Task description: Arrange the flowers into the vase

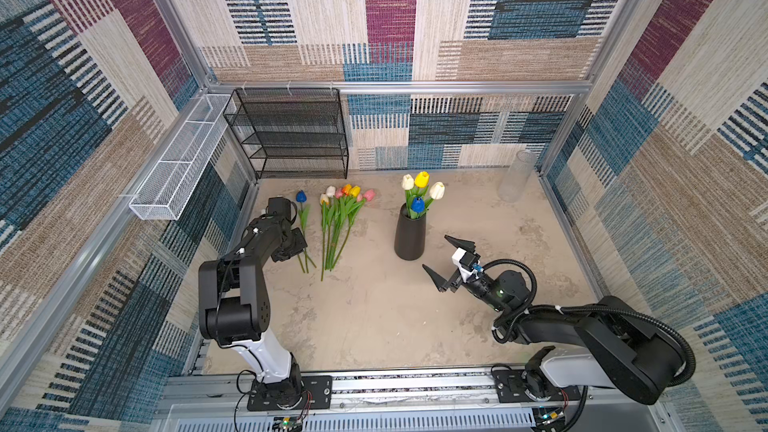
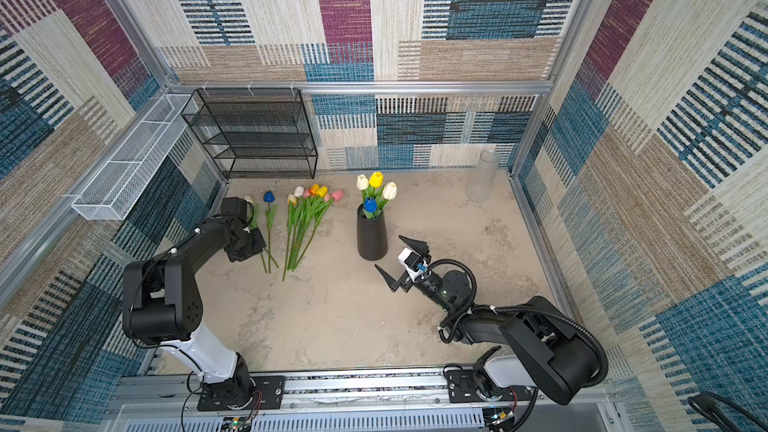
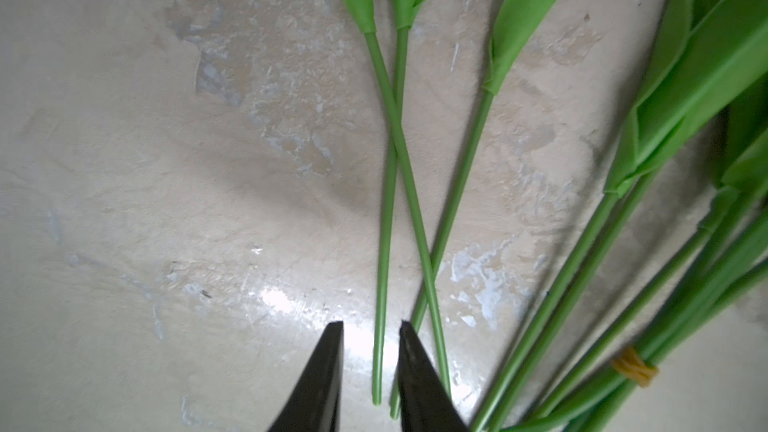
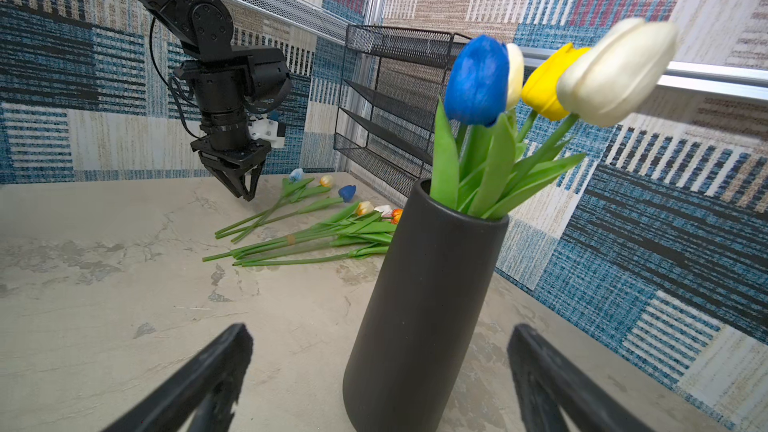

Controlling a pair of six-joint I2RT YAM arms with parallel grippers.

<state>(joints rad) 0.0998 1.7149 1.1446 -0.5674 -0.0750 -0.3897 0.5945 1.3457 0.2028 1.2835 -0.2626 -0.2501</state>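
Right wrist: vase (image 4: 424, 305) on mottled tabletop (image 4: 124, 284), carpet-patterned walls (image 4: 665, 222).

I see a mottled beige table (image 1: 374, 317). Near its left edge lie three loose flowers (image 1: 304, 218), their stems crossing. Just beside them lies a bunch (image 1: 338, 226) tied with a rubber band (image 3: 633, 371), heads toward the far edge. A black vase (image 1: 410, 238) stands upright near the middle, and a clear glass vase (image 1: 515, 176) stands in the far right corner. A black mesh rack (image 1: 291, 135) seems to rest at the far left corner.
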